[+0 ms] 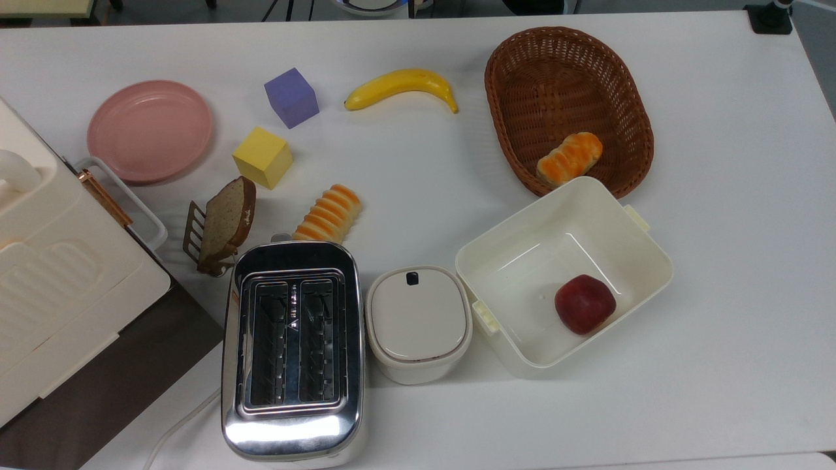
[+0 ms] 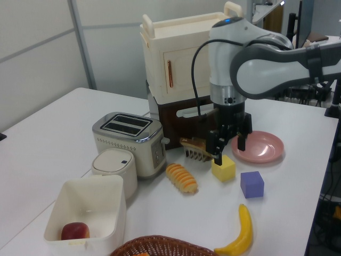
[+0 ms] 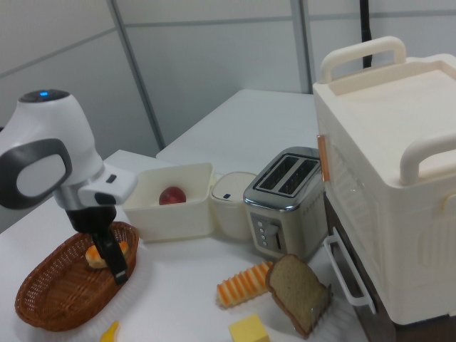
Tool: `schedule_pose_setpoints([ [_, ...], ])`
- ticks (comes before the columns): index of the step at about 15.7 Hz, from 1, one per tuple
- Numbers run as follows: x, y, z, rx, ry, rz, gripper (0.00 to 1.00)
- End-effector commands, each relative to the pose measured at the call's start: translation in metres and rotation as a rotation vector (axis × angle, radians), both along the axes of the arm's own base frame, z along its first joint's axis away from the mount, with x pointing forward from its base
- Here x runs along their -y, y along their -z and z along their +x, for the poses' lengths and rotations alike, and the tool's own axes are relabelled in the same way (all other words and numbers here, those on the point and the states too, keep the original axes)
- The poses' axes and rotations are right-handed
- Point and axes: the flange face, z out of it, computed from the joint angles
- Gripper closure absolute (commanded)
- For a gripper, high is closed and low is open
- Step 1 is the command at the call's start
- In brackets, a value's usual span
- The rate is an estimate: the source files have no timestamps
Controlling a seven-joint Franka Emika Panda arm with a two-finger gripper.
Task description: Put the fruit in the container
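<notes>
The fruit, a yellow banana [image 1: 401, 88], lies on the white table between the purple cube [image 1: 291, 97] and the wicker basket [image 1: 522, 59]; it shows at the left view's bottom right as the banana [image 2: 240, 234]. The container [image 1: 532, 277] is a cream tub holding a dark red apple [image 1: 584, 303], seen too as the container [image 2: 90, 184] and the container [image 3: 174, 217]. My gripper [image 2: 230, 148] hangs open and holds nothing, high above the table, well short of the banana. In the right view my gripper [image 3: 116, 271] shows in front of the basket [image 3: 43, 306].
A chrome toaster [image 1: 292, 346] and a lidded cream box [image 1: 418, 320] stand beside the tub. A bread roll [image 1: 568, 156] lies in the basket and another roll [image 1: 328, 214] on the table. A bread slice [image 1: 225, 222], a pink plate [image 1: 150, 130] and a tall cream cabinet [image 2: 176, 58] are nearby.
</notes>
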Motion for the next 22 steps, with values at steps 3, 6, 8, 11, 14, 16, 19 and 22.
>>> schedule_pose_setpoints([
  [3,0.002,0.033,-0.019,-0.025,0.107,0.017,0.0],
  [6,0.002,0.056,-0.026,-0.022,0.152,0.006,0.0],
  [8,0.003,0.063,-0.033,-0.023,0.163,-0.003,0.0],
  [11,0.002,0.079,-0.046,-0.04,0.148,-0.023,0.0],
  [14,-0.002,0.092,-0.054,-0.024,0.124,-0.035,0.0],
  [16,-0.002,0.099,-0.059,-0.026,0.096,-0.066,0.0],
  [19,-0.013,0.123,-0.056,-0.072,0.059,-0.103,0.0],
  [22,-0.026,0.151,-0.048,-0.093,0.048,-0.152,0.0],
])
